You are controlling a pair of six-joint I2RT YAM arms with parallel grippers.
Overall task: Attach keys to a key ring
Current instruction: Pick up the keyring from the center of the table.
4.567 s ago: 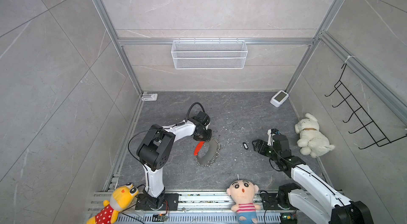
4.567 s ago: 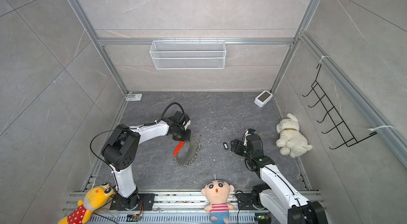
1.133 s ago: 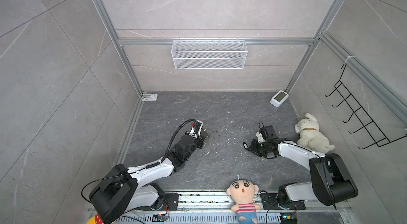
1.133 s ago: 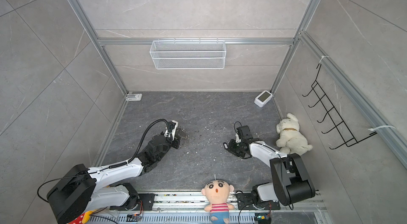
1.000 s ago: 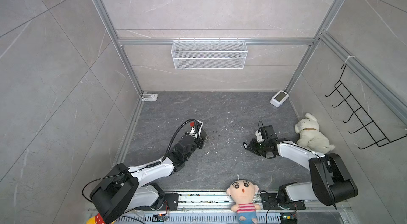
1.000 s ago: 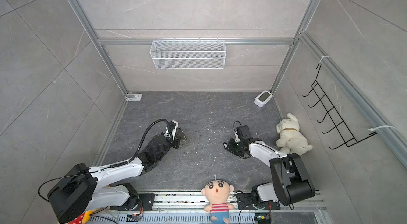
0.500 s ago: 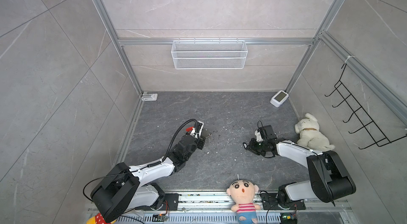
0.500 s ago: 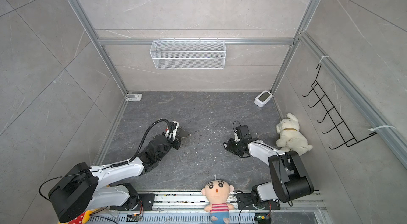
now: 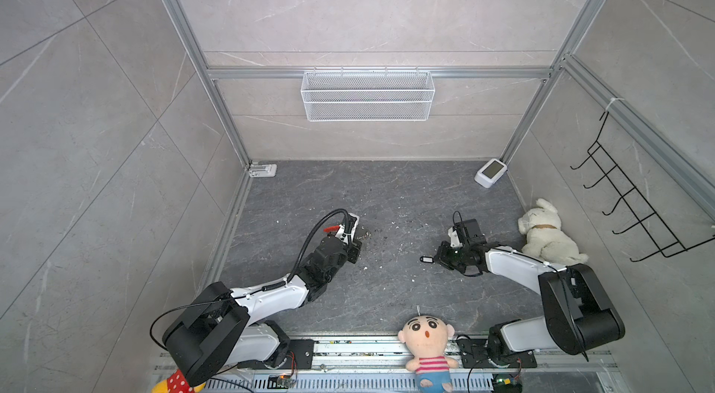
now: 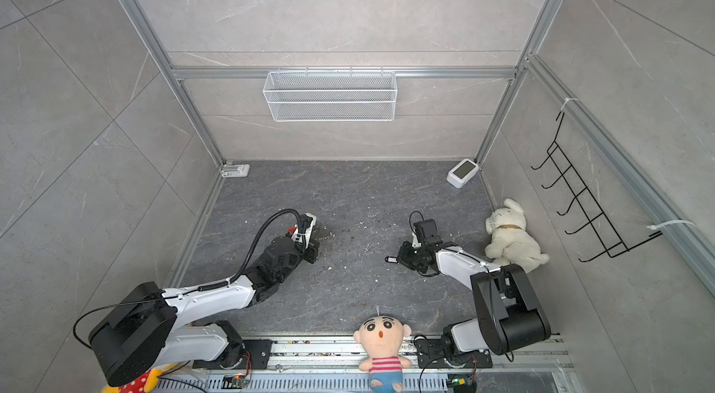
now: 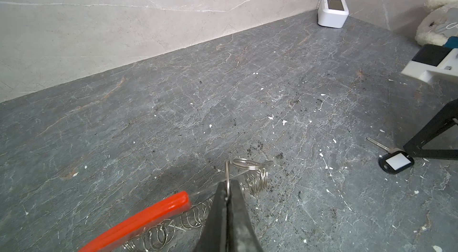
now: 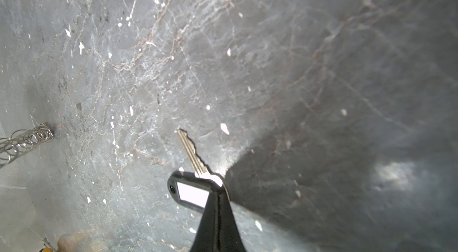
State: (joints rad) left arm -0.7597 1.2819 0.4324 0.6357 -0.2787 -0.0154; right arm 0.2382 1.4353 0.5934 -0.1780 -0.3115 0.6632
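Over the last second we observed the right gripper [image 12: 216, 195] close its jaws fully. They stood clenched on the keys [image 12: 190, 192], pinching the edge of the black fob [image 11: 396, 162] where the metal blade [image 12: 192, 151] joins it. The keys themselves had shifted slightly: they still lay on the floor [image 9: 387, 194], right of centre, but the fob had turned sideways, and the blade appeared to rest flat on the surface. The left gripper [image 11: 227, 190] showed no change in grip. It was clamped on the key ring [image 11: 148, 218], holding one of its small silver rings [image 11: 257, 181], left of centre and well apart from the keys. We judged that the pick-up grip was established but that no lift had begun. The next step would call for raising the keys and carrying them left to the held ring. Because the grip sat at the fob's edge, we considered slipping or swinging a risk.
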